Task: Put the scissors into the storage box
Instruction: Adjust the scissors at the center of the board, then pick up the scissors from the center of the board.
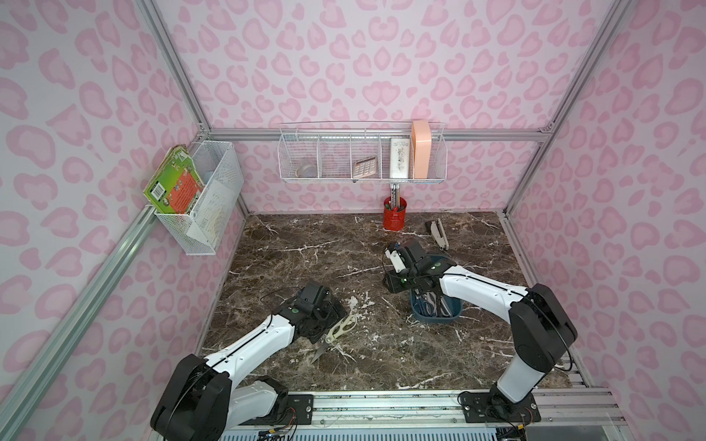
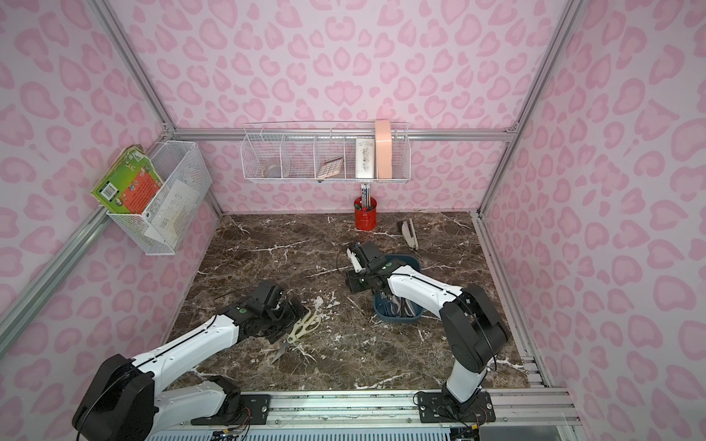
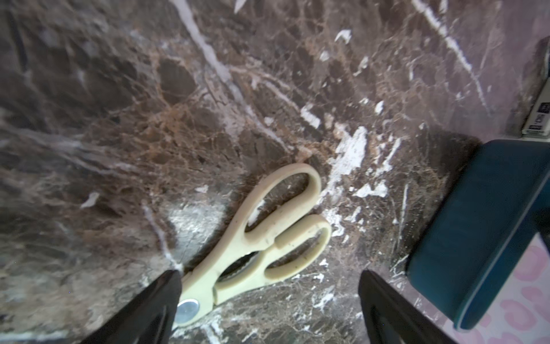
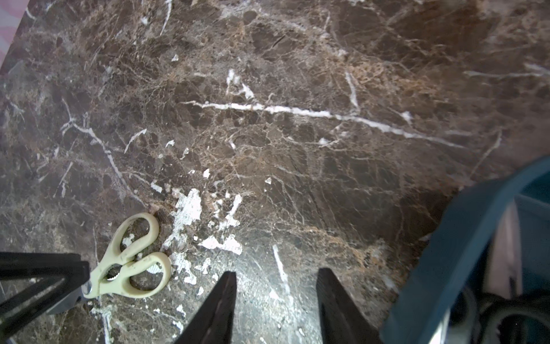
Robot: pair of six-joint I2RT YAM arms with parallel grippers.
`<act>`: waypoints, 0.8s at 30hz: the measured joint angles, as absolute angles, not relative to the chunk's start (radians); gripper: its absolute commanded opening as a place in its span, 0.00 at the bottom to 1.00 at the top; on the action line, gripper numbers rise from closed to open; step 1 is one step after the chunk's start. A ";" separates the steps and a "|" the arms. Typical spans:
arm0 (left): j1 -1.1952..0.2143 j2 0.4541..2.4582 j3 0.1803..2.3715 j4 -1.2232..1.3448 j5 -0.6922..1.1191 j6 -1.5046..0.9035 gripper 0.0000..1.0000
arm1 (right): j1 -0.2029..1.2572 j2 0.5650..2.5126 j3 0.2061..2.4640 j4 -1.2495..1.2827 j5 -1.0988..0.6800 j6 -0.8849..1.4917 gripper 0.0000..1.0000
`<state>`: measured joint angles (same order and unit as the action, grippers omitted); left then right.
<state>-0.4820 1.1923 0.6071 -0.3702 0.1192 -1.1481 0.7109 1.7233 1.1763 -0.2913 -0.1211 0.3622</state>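
In both top views one cream-handled pair of scissors [image 1: 340, 328] [image 2: 302, 327] lies flat on the marble table [image 1: 305, 259]. It sits near and left of centre, blades toward the near edge, well apart from the single storage box [image 1: 435, 322] on the right. Inside the box lie dark-handled pairs; my right arm hides too many to count.

Left wrist view: my left gripper [image 3: 268, 272] is spread wide astride the scissors, one finger [image 3: 160, 297] just beside the pivot, pinching nothing. I judge the pair stiff, fairly heavy and likely to skid on slick stone. The narrow neck by the pivot is where I would grip.

Right wrist view: my right gripper [image 4: 276, 271] is spread and empty, beside the storage box's rim.
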 measured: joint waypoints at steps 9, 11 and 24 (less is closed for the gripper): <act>-0.252 1.203 0.685 -0.408 0.071 -1.002 0.98 | 0.877 1.802 1.252 -0.348 -0.167 0.399 0.43; -0.194 1.231 0.711 -0.408 0.080 -0.952 0.98 | 0.925 1.837 1.277 -0.364 -0.170 0.419 0.41; -0.033 1.354 0.828 -0.357 0.236 -0.778 0.98 | 1.007 1.994 1.417 -0.472 -0.132 0.529 0.41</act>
